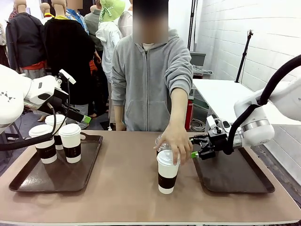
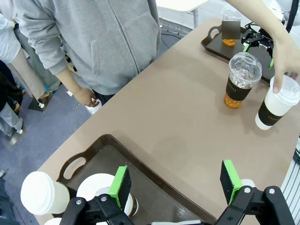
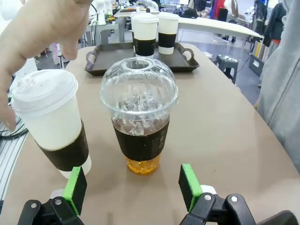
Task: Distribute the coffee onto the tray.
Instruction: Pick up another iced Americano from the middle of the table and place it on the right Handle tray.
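Note:
Three white lidded cups with brown sleeves (image 1: pixel 70 141) stand on the left tray (image 1: pixel 28 181). My left gripper (image 1: pixel 75 117) hangs open above them, nothing between its green pads (image 2: pixel 121 186). A fourth white cup (image 1: pixel 167 172) stands mid-table, with the person's hand (image 1: pixel 176 141) on its lid. Just behind it is a clear dome-lidded cup (image 3: pixel 139 117) of amber drink. My right gripper (image 1: pixel 195 151) is open, level with that cup and just short of it; the cup sits centred ahead of the gripper (image 3: pixel 133 185). A second clear cup (image 2: pixel 228 29) stands on the right tray (image 1: pixel 235 174).
The person in a grey hoodie (image 1: pixel 150 80) stands at the far edge, one arm reaching over the table middle. Bare brown tabletop (image 1: pixel 127 188) lies between the trays. The right tray's near part is bare.

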{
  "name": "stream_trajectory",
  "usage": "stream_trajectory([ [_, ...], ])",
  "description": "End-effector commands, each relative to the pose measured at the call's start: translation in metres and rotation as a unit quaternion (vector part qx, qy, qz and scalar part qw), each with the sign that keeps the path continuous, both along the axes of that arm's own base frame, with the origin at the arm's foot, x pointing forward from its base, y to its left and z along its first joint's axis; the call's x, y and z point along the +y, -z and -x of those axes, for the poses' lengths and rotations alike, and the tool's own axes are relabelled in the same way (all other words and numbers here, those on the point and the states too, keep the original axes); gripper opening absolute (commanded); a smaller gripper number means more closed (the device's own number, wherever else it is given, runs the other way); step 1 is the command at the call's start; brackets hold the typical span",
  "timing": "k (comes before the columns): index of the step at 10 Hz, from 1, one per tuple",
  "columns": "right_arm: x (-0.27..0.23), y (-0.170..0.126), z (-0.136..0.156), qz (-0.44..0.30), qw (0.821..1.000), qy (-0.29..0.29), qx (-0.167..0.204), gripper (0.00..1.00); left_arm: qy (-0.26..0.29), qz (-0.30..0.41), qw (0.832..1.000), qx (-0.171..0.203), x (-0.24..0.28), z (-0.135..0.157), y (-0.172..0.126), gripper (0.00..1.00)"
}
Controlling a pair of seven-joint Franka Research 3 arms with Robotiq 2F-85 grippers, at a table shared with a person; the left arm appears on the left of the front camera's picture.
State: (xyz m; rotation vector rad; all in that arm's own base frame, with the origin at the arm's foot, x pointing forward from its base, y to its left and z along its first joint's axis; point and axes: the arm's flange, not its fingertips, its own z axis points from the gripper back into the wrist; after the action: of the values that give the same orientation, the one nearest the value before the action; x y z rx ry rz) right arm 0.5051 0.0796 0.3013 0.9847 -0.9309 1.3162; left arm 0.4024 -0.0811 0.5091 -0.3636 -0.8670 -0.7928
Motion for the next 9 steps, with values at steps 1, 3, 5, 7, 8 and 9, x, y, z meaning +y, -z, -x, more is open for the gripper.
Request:
stream_trajectory([
  [1,-0.005,0.001,0.0,-0.011,1.0,0.009,-0.009,1.0,0.0,0.002,1.0,0.002,0.002,-0.001,0.002,1.0],
  [3,-0.03,0.0,0.013,-0.011,0.999,0.03,-0.01,1.0,0.0,0.002,1.0,0.002,0.002,-0.001,0.002,1.0],
  [5,-0.056,0.002,0.027,-0.013,0.999,0.043,-0.004,1.0,0.0,0.002,1.0,0.002,0.002,-0.001,0.002,1.0],
  [7,-0.069,0.005,0.035,-0.015,0.998,0.058,-0.002,1.0,0.0,0.002,1.0,0.002,0.002,-0.001,0.002,1.0],
  [8,-0.07,0.007,0.035,-0.017,0.998,0.058,-0.001,1.0,0.0,0.002,1.0,0.002,0.002,-0.001,0.002,1.0],
  [9,-0.069,0.007,0.036,-0.019,0.998,0.057,0.0,1.0,0.0,0.002,1.0,0.002,0.002,-0.001,0.002,1.0],
])
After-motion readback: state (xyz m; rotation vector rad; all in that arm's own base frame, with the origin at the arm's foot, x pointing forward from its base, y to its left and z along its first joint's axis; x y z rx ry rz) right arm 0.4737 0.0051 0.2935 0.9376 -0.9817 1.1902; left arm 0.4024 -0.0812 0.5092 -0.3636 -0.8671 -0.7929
